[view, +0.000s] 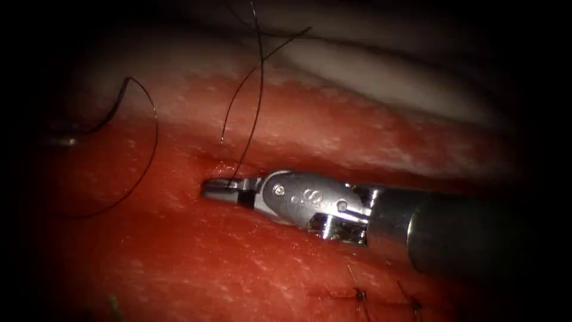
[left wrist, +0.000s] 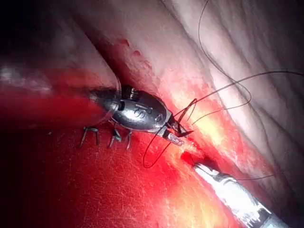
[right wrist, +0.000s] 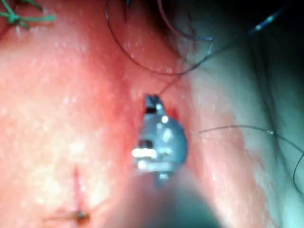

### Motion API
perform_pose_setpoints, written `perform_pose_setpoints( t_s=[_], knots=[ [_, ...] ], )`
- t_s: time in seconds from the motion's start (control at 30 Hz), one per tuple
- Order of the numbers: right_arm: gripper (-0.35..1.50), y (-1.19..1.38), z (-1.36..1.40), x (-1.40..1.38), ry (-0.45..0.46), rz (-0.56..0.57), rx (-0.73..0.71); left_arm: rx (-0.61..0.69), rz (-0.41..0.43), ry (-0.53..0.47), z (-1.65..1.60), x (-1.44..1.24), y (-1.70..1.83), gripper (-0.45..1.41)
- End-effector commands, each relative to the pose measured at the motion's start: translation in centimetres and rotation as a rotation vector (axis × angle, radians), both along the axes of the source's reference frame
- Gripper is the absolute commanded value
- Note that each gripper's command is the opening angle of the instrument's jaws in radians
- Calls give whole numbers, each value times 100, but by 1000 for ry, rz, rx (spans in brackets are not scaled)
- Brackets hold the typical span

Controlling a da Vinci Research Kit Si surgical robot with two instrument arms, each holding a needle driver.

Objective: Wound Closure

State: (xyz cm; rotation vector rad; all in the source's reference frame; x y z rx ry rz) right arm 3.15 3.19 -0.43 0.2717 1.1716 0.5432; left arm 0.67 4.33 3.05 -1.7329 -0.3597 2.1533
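My right tool (view: 215, 188) comes in from the right and lies along the cut (view: 208, 167) in the tissue (view: 179, 256). Its jaws look shut on the dark thread (view: 257, 101), which rises from the tips toward the far side. A second length of thread (view: 154, 137) arcs over the tissue left of the cut and ends at a small glint (view: 64, 141); I cannot tell whether that is the needle. The left wrist view has the right tool (left wrist: 175, 135) with thread looped around its tips, and the left tool's (left wrist: 202, 167) pale shaft ending close by at the cut.
Finished stitches (view: 360, 295) sit in the tissue away from the open cut, below the right tool's shaft, also seen as stitches (left wrist: 113, 137) and a stitch (right wrist: 78, 216) in the wrist views. Red fluid (left wrist: 118, 190) wets the tissue. A green thread end (right wrist: 19, 19) lies on the tissue.
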Motion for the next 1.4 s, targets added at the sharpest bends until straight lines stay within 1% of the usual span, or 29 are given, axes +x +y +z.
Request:
perform_pose_setpoints(
  t_s=[0.03,0.1,0.23,0.3,0.33,0.43,0.47,0.6,0.63,0.73,0.87,0.97,1.03,1.07,1.1,1.13,1.17,1.27,1.37,1.4],
  knots=[
    [-35,1,1,-3,-24,14,21,3,1,-2,6,-5,-6,-35],
    [-35,-4,-4,-10,-29,17,26,2,1,-2,6,-5,-6,-35],
    [-35,-18,-22,-5,-21,10,34,2,1,-1,7,-5,-5,-35],
    [-35,-35,-43,2,-4,-7,45,1,-1,-3,7,-5,-5,-35],
    [-35,-46,-58,7,2,-22,51,1,-1,-3,8,-5,-5,-35],
    [-35,-62,-85,13,18,-38,59,1,-1,-3,8,-5,-6,-35],
    [-35,-74,-104,18,31,-49,71,1,-1,-3,8,-5,-6,-35],
    [-35,-95,-134,30,55,-78,78,0,-2,-2,9,-6,-6,-35],
    [-35,-109,-148,39,69,-101,82,-1,-2,-2,10,-7,-6,-35],
    [-35,-127,-168,51,83,-128,84,-2,0,1,11,-7,-7,-35],
    [-35,-151,-201,68,107,-171,76,-2,0,1,11,-7,-7,-35],
    [-35,-153,-205,70,112,-179,72,-2,0,1,11,-7,-7,-35],
    [-35,-149,-203,71,119,-193,67,-2,0,1,11,-7,-7,-35],
    [27,-143,-197,71,130,-197,38,-2,0,1,11,-7,-7,-35],
    [61,-141,-196,70,130,-195,31,-2,0,1,11,-7,-7,-35],
    [109,-132,-188,66,125,-174,-29,-2,0,1,11,-7,-7,-35],
    [114,-128,-185,63,121,-171,-53,-2,0,1,11,-7,-7,-35],
    [116,-110,-172,51,102,-166,-84,-2,0,0,11,-6,-7,-35],
    [116,-74,-142,31,65,-147,-124,4,-1,0,11,-6,-7,-35],
    [116,-67,-136,28,62,-143,-129,4,-1,0,11,-6,-7,-35]
  ],
)
